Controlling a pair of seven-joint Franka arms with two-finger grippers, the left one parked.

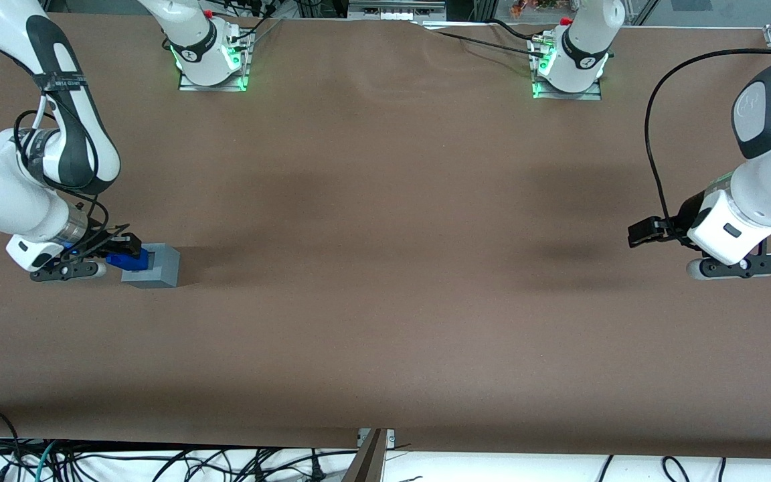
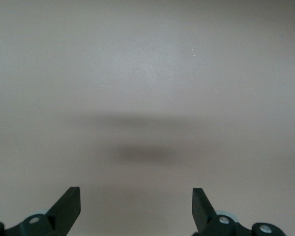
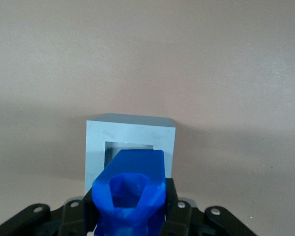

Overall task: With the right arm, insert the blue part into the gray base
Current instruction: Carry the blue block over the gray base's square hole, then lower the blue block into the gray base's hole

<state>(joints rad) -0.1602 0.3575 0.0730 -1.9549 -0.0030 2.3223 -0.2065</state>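
The gray base rests on the brown table at the working arm's end. My right gripper is shut on the blue part and holds it against the base. In the right wrist view the blue part sits between the black fingers, and its tip reaches into the square recess of the gray base. The part's hollow knob end faces the camera.
The brown table stretches toward the parked arm's end. Two arm mounts with green lights stand along the table's edge farthest from the front camera. Cables hang below the near edge.
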